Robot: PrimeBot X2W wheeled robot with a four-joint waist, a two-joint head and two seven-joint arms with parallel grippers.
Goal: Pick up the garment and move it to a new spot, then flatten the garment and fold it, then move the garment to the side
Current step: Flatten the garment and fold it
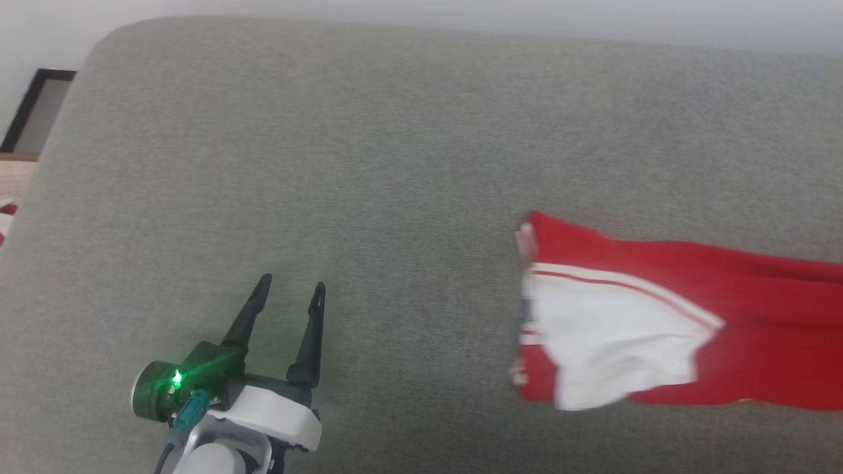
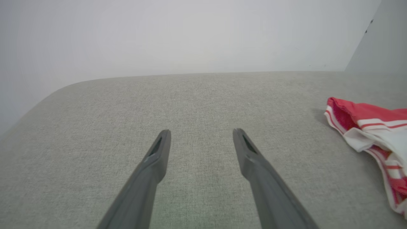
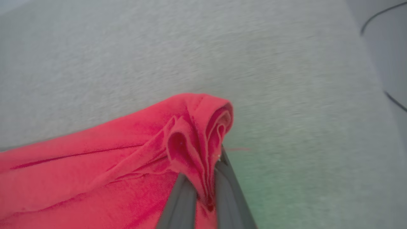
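**Head view.** We note left hand (image 1: 292, 282) at 7 o'clock, jaws apart, nothing between them, over grey upholstered surface (image 1: 395, 131). Garment (image 1: 757, 316), red and white with stripe trim, lies at 4 o'clock and runs off the frame's 3 o'clock edge, well apart from left hand.

**Right wrist view (blurred).** We find right hand (image 3: 203, 181) clamped on bunched red fold of garment. Rest of cloth trails toward 8 o'clock across the surface.

One garment (image 1: 757, 316); left gripper (image 1: 292, 282), right gripper (image 3: 203, 171): two.
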